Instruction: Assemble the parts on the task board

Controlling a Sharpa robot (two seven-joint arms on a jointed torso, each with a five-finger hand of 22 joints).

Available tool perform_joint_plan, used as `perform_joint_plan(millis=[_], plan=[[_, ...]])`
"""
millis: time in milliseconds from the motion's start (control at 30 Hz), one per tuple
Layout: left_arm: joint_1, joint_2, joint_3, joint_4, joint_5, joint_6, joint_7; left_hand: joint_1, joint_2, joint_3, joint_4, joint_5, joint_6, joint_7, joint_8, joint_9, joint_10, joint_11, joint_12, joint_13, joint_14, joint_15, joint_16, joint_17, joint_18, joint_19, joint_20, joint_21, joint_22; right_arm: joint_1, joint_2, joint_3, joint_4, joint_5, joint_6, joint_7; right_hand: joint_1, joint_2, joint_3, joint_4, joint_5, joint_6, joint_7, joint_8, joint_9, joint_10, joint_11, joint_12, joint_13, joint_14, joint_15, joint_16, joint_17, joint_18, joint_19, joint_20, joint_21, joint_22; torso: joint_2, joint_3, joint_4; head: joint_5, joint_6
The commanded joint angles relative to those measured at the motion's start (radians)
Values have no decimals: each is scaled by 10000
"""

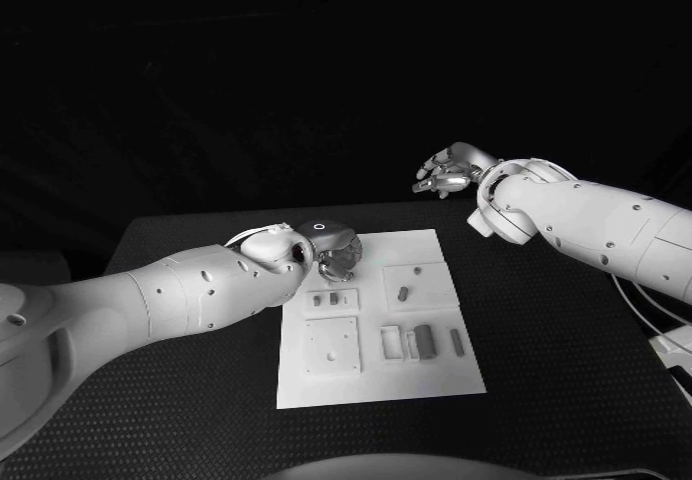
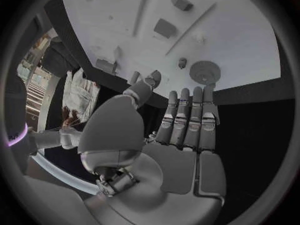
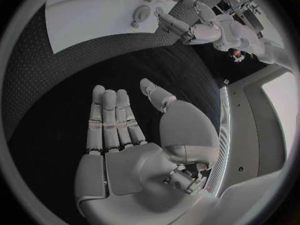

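Note:
The white task board (image 1: 433, 375) lies in the middle of the table. Small grey parts lie on it: two (image 1: 404, 293) in the far right section, more to its left, and longer pieces (image 1: 426, 342) near the middle. My left hand (image 1: 329, 245) hovers over the board's far left corner, fingers straight and apart, holding nothing. In the left wrist view that hand (image 2: 181, 135) faces the board (image 2: 237, 35), with a round part (image 2: 204, 72) just beyond the fingertips (image 2: 184, 96). My right hand (image 1: 450, 170) hangs raised beyond the table's far edge; its palm (image 3: 131, 135) is bare.
The black table (image 1: 548, 350) spreads around the board on all sides. A white object with a cable (image 1: 672, 352) sits at the table's right edge. A square plate with holes (image 1: 329, 345) occupies the board's near left section.

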Motion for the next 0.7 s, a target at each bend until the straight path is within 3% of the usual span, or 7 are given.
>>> perform_joint_plan(millis=[33,67,100,133,233,333,700], plan=[[-52,105,-50,-171,-666,-313,163,351,153,141,-122,42,152,-52,81,-71,367,4,117,51,651,-273,318,234,259,594,-177,267,101,-1,36,4,-75,814,-158,629,-70,46,-18,-45,22,68,173,48,38,-28,124,-606,-589,-279,207,-766,-316,-138,-394,159,-471,-230,-11,-6,26,-24,-12],[-64,118,-57,-212,-734,-328,148,448,212,205,-147,57,259,-40,134,-70,441,-16,133,61,724,-315,348,275,264,672,-203,297,113,-1,41,4,-77,835,-188,709,-66,53,-27,-54,22,54,176,55,43,-22,156,-760,-761,-362,287,-969,-402,-167,-527,200,-593,-276,-12,-8,23,-26,-11],[-77,127,-68,-257,-811,-349,118,517,252,251,-158,63,383,-27,193,-75,543,-40,150,75,799,-358,372,329,261,760,-235,326,126,-1,43,4,-65,868,-255,776,-67,110,51,-82,34,67,175,78,57,-170,269,-1161,-1082,-789,528,-1549,-659,-289,-1005,301,-957,-425,-11,-10,20,-26,-10],[-86,135,-75,-289,-850,-348,93,538,263,268,-157,63,471,-17,233,-87,628,-60,160,86,845,-384,379,375,252,816,-260,341,133,-1,48,4,-57,910,-296,814,22,126,62,-136,11,7,180,98,73,305,310,-1852,-1880,-444,784,-2345,-1033,-288,-1078,418,-1282,-619,-9,-10,12,-22,-9],[-105,206,-89,-461,-853,-255,-50,502,243,254,-137,50,541,-14,250,-156,798,-109,147,102,924,-430,364,491,216,906,-325,346,143,-1,54,4,-51,1129,-409,1016,38,165,-5,-150,21,70,155,152,80,415,312,-2175,-2270,-524,788,-2883,-1190,-302,-1222,490,-1525,-729,-3,-5,-2,-29,5],[-124,295,-133,-604,-802,-365,-186,420,220,154,-106,36,553,9,235,-290,1004,-152,65,118,1117,-530,429,811,160,1128,-480,441,253,0,57,4,-46,1337,-485,1082,137,187,-6,-208,22,-57,131,98,-23,610,403,-3006,-3099,-648,1125,-4228,-1651,-420,-1753,621,-2058,-893,1,-2,-1,-62,-4],[-288,507,-129,-893,-688,-529,-307,478,347,44,-77,27,506,110,223,-675,1141,-127,-434,115,1738,-933,785,2248,53,1764,-971,958,975,1,65,4,58,1399,-558,1091,247,222,-195,-163,25,-63,217,102,-176,964,425,-3431,-3759,-434,1184,-5113,-1645,-420,-1834,711,-2322,-845,21,-10,-18,-101,-16]])
